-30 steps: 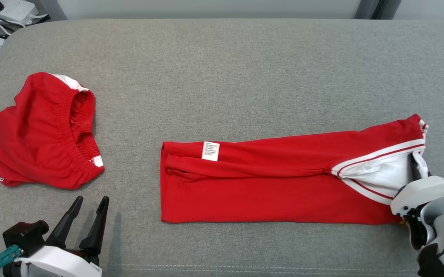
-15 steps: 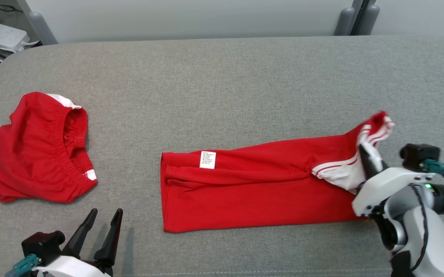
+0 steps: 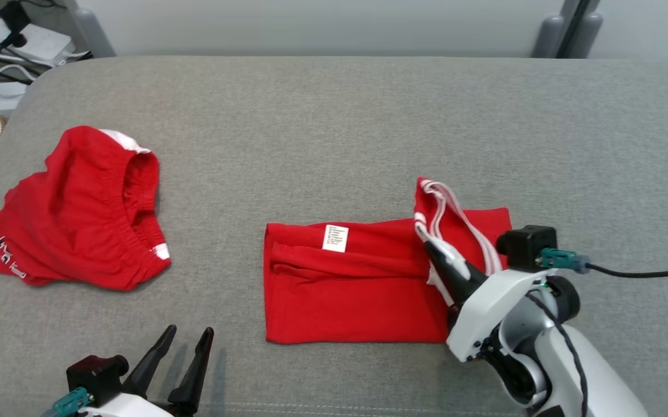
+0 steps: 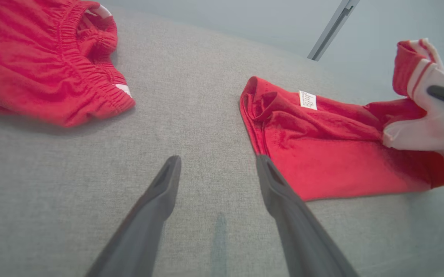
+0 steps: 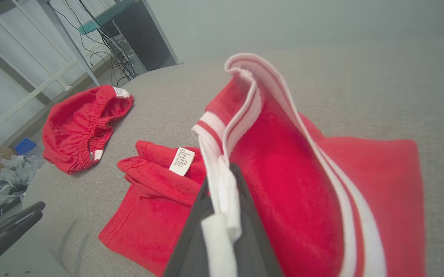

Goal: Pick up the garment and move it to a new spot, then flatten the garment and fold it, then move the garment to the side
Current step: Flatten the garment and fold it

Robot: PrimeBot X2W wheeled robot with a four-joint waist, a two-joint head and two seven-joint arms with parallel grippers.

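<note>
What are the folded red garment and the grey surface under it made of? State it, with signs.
Folded red garment: soft matte knit, probably cotton jersey; it drapes and creases, with white trim. Grey surface: matte woven upholstery-like cloth, fine weave visible.

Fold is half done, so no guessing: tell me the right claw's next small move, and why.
Probably carry the striped end leftward toward the label edge and lower it. The right claw is shut on that end, holding it raised above the red garment, whose label side lies flat and uncovered.
</note>
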